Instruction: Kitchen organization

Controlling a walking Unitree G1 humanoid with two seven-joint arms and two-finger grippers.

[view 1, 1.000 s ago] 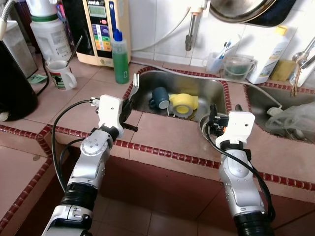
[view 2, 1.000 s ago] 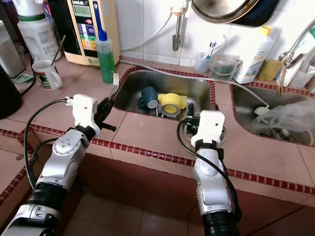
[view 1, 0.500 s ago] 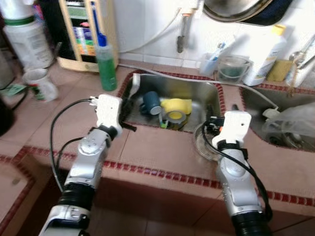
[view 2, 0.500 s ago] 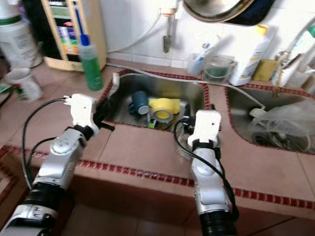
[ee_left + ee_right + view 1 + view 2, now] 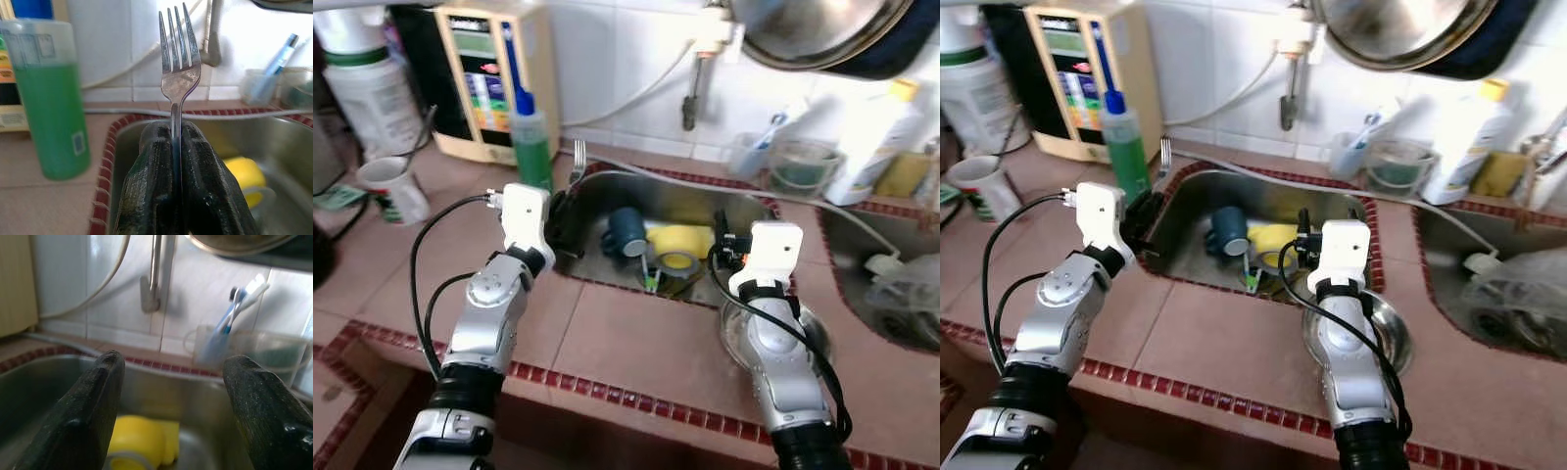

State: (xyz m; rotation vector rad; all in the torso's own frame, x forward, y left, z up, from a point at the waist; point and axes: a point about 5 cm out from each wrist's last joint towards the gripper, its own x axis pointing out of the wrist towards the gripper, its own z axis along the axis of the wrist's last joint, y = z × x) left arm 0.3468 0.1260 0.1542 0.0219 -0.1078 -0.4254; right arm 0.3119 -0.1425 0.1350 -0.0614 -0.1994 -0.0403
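Red-trimmed terracotta tiles form the counter (image 5: 636, 343) nearest the robot, and on them, just at the stainless steel sink's (image 5: 607, 274) front right corner, sits a round shiny metal bowl (image 5: 1386, 338), partly under the right arm. Over the sink's front edge the right gripper (image 5: 168, 382) hangs with its jaws spread wide and nothing between them, aimed at the basin, probably ready to fetch the next item. At the sink's left rim the left gripper (image 5: 178, 147) has its black fingers (image 5: 146, 181) pressed tight on the handle of a silver four-tined fork (image 5: 178, 63), tines upright and well clear of the fingertips; the pinch high on the handle likely keeps it steady for carrying. Inside the sink lie a dark blue mug (image 5: 628, 204) on its side and a yellow mug with a grey ring at its end, close together. Behind the sink's left corner stands a green liquid bottle with a blue cap (image 5: 530, 137); behind its right corner, a clear cup holding toothbrushes (image 5: 1347, 152).
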